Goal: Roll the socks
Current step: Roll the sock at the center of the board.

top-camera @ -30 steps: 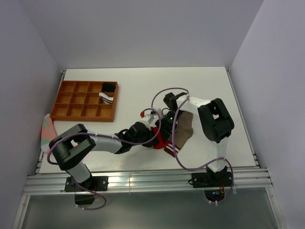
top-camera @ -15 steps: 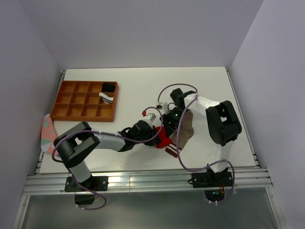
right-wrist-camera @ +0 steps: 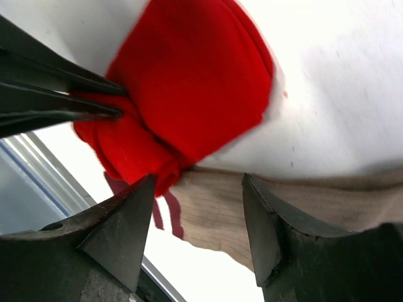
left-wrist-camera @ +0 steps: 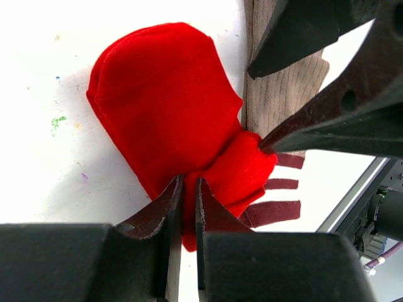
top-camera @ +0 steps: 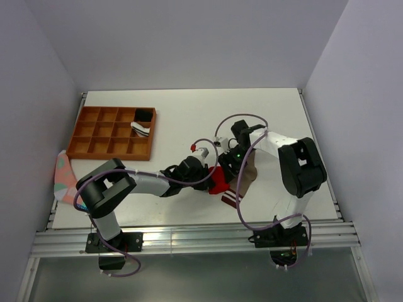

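On the white worktop (top-camera: 189, 107), the left claw (left-wrist-camera: 189, 182) is pinched nearly closed on the bright red soft fabric sock (left-wrist-camera: 164, 107); the right claw (right-wrist-camera: 198, 179) gapes wide, empty, over the tan-brown ribbed sock (right-wrist-camera: 302, 201).

Bright even light; tabletop (left-wrist-camera: 38, 94) blown white in wrist views; soft shadows.

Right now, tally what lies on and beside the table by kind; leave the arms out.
Loose socks: 2 (red sock, tan sock)
Trays: 1 (tray)
Bundles in the tray: 2 (black bundle, striped bundle)
Cloths: 1 (pink cloth at the left edge)
Total: 6
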Action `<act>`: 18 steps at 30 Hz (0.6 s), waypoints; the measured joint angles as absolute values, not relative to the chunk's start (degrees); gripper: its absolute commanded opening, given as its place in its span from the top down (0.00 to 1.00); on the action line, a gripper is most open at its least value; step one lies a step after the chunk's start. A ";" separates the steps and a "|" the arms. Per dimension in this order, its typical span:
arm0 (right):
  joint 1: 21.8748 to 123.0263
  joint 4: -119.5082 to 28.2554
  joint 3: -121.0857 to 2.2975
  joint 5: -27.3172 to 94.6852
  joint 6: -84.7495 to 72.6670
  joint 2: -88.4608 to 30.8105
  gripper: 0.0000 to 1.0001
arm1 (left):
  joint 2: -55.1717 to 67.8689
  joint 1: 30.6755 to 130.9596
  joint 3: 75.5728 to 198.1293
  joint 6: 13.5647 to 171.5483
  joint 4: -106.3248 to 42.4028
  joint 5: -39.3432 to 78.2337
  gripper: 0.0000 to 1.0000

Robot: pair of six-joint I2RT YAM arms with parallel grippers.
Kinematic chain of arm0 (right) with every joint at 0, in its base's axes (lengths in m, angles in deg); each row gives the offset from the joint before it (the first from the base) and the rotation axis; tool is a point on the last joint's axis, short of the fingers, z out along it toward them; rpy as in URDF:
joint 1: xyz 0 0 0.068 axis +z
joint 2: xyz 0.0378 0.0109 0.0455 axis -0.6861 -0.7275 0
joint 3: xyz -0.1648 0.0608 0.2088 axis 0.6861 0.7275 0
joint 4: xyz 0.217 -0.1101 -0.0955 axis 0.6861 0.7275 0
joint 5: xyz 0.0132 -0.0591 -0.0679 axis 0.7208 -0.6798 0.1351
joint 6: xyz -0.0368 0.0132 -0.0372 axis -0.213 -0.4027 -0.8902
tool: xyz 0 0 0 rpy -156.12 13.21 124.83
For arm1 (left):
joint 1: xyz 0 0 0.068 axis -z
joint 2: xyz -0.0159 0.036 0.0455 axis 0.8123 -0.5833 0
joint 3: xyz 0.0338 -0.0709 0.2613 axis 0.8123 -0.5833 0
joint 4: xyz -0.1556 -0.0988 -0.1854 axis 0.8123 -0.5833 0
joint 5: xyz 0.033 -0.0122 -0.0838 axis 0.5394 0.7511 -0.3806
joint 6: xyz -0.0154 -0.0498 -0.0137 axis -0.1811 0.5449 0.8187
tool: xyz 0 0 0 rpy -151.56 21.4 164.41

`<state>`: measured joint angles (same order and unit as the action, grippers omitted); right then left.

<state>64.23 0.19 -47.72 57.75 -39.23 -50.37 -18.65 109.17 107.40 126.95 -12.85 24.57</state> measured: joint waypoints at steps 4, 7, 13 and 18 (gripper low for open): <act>62.77 -0.88 -45.54 56.04 -38.26 -49.43 0.37 | -18.67 109.17 107.55 127.13 -13.33 24.59 1.00; 60.95 -0.97 -44.60 55.10 -38.13 -48.76 0.38 | -18.67 109.15 107.58 127.19 -13.44 24.59 1.00; 56.38 -0.55 -44.38 54.49 -38.81 -48.69 0.38 | -18.65 109.15 107.75 127.17 -13.84 24.61 1.00; 53.41 -0.38 -44.42 53.88 -39.90 -48.52 0.38 | -18.67 109.15 108.67 127.17 -15.54 24.61 0.99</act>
<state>53.41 -0.38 -44.42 53.88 -39.90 -48.52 -18.67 109.15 108.67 127.17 -15.54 24.61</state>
